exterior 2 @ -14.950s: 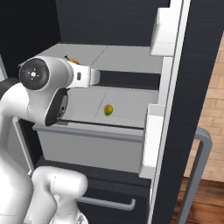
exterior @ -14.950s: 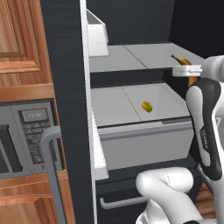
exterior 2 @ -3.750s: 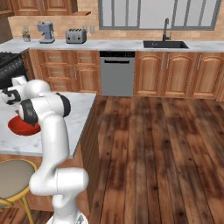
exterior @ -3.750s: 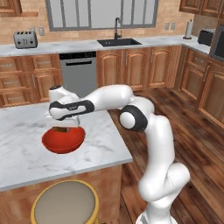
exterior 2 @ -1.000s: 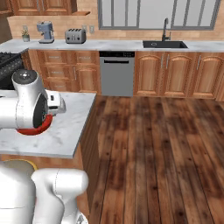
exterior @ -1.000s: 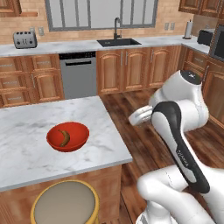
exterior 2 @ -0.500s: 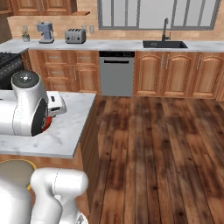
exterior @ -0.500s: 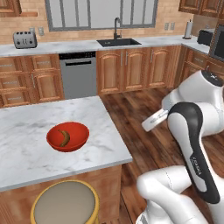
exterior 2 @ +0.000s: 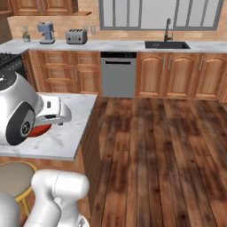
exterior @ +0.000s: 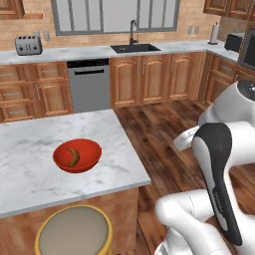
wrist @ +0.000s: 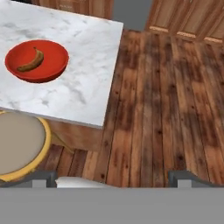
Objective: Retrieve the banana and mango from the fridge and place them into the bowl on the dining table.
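Banana (wrist: pixel 30 61), brown-yellow, lies in red bowl (wrist: pixel 52 68) on marble surface (wrist: pixel 87 87), well in from edges. Fingers (wrist: pixel 180 177) wide apart, empty, over wood floor (wrist: pixel 166 109).

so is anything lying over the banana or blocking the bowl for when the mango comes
Nothing visible does. The banana lies alone in the red bowl on the marble dining table, uncovered, with bare bowl floor beside it. The stool stands below the table edge, clear of the bowl.
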